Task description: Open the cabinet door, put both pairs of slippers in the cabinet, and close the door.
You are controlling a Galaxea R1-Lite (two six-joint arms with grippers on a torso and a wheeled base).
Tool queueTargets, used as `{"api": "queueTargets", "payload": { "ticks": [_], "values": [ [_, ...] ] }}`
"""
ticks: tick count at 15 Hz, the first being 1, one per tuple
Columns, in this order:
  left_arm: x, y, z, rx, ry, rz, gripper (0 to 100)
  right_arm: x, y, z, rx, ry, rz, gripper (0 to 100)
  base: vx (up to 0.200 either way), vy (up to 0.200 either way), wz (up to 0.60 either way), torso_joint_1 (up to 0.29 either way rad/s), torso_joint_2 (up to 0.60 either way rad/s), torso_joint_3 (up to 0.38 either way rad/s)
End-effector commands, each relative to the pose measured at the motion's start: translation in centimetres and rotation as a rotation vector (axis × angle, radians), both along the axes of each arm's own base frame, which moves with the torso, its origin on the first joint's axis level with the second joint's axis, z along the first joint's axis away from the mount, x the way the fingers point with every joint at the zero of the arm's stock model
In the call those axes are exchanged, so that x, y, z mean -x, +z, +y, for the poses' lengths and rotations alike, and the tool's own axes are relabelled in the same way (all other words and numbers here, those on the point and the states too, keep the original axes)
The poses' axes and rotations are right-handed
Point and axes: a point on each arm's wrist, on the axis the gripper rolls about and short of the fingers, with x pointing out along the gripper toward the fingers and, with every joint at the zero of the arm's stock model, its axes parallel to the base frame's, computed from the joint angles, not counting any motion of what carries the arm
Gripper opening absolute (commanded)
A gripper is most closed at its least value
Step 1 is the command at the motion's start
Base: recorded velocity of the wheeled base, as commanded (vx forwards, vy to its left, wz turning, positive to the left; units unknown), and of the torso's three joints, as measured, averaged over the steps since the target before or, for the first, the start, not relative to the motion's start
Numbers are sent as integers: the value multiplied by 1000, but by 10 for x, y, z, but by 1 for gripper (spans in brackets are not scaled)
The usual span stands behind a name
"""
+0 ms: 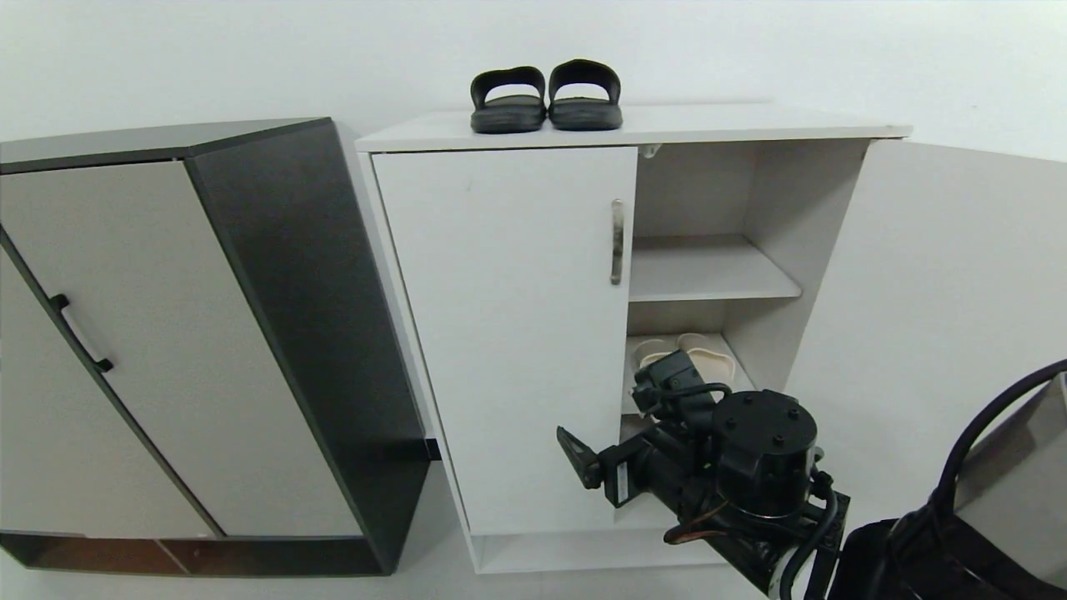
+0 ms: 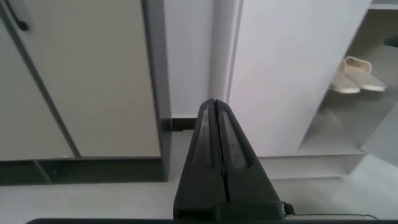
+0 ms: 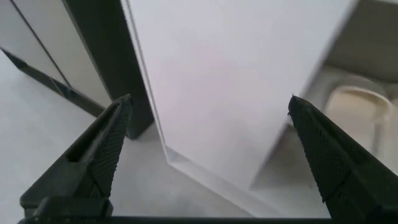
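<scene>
Right pincer wide apart before white cabinet, left pincer clenched empty, pale floor below, white wall behind.

A dark-sided cabinet stands against the plain white wall.

No readable text, labels or numbers — none on anything.

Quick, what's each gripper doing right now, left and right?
Left gripper: closed, holding nothing.
Right gripper: open, holding nothing.
</scene>
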Motion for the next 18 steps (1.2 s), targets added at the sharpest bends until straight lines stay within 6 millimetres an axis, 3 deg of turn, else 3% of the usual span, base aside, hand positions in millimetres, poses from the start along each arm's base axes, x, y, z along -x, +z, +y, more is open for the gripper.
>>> {"api": "queueTargets", "payload": {
  "ticks": [1,5,9,18],
  "values": [
    [0,0,0,1,0,1,0,-1,-2,0,3,-3,4,100,0,200,0,7,7,2],
    [0,0,0,1,0,1,0,-3,-6,0,12,-6,8,100,0,200,0,0,0,4],
    [0,0,0,1,2,1,0,-6,-15,1,3,-6,-19,100,0,0,0,0,0,0],
    [0,0,0,1,2,1,0,-8,-15,-3,-1,-16,-42,100,0,0,0,13,-19,-4]
  ]
}}
